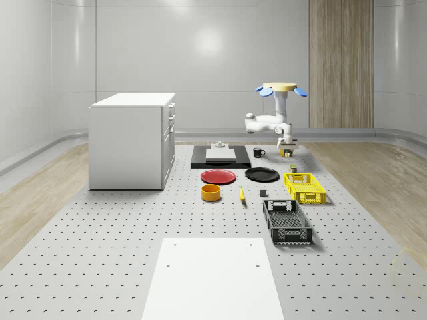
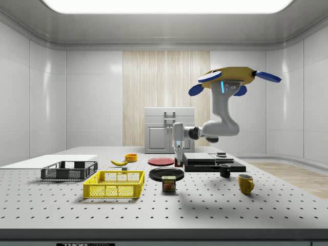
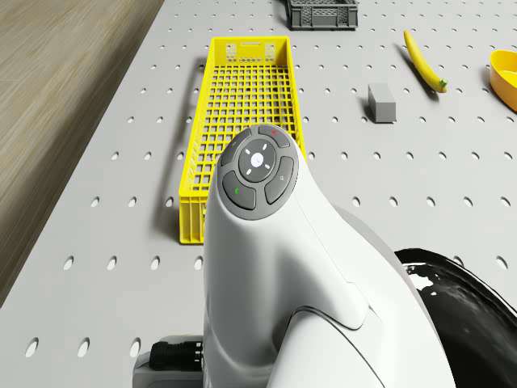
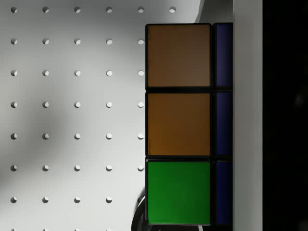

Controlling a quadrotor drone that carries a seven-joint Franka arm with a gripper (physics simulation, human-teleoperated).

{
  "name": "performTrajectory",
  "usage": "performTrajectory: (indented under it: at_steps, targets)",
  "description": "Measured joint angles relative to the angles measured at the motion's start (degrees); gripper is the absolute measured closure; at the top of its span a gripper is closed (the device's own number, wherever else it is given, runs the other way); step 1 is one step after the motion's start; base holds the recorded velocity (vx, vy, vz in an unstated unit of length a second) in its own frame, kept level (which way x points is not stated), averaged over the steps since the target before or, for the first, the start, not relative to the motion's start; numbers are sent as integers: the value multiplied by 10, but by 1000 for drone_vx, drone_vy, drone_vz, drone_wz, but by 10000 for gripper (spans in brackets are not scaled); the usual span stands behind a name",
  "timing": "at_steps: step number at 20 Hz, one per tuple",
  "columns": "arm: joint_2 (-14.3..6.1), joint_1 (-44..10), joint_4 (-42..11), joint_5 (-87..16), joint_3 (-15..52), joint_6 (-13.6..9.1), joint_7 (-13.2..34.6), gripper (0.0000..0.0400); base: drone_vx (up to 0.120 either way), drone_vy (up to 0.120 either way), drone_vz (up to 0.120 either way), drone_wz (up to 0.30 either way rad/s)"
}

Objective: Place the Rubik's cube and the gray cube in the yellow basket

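Writing first: the small can (image 2: 169, 183) standing on the table (image 2: 266, 210) just beside the yellow basket (image 2: 114, 184) carries a label that appears to read SPAM; the letters are barely legible. Along the table's front edge in the side view runs a dark strip of lettering, too small to read.

The drone (image 2: 228, 78) hovers above the far part of the table, past the basket's far end in the whole-scene view. The arm hangs from it and bends back toward the basket, and the gripper (image 2: 178, 152) points down, low over the table near the black plate (image 2: 166, 173).

The wrist view shows the Rubik's cube (image 4: 179, 125) close against the camera, two orange tiles and a green one in a column with dark blue tiles along the adjoining face, held up off the perforated table. The gripper is clenched on the Rubik's cube.

The yellow basket is long and narrow, its long axis running away from the drone in the drone view, with the dark gray crate (image 3: 321, 13) beyond its far end, offset to the right. The gray cube (image 3: 381, 103) lies on the table beside the basket, apart from it, between the basket and the banana (image 3: 424, 61). It looks slightly elongated, its longer side roughly parallel to the basket's long axis.
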Motion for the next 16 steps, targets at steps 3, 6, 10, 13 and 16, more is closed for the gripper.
performTrajectory:
  at_steps: [3, 6, 10, 13, 16]
  targets:
    - [-4, -1, 0, 2, 1, 4, 1, 75, 120, 93, 0, 0]
    - [-8, -1, 0, 3, 1, 7, 1, 75, 120, 0, 0, 0]
    - [-13, -2, 0, 5, 2, 12, 2, 75, 120, 0, 0, 0]
    - [-16, -2, 0, 6, 2, 15, 2, 75, 120, 0, 0, 0]
    - [-19, -3, 1, 8, 3, 18, 2, 75, 120, 0, 0, 0]
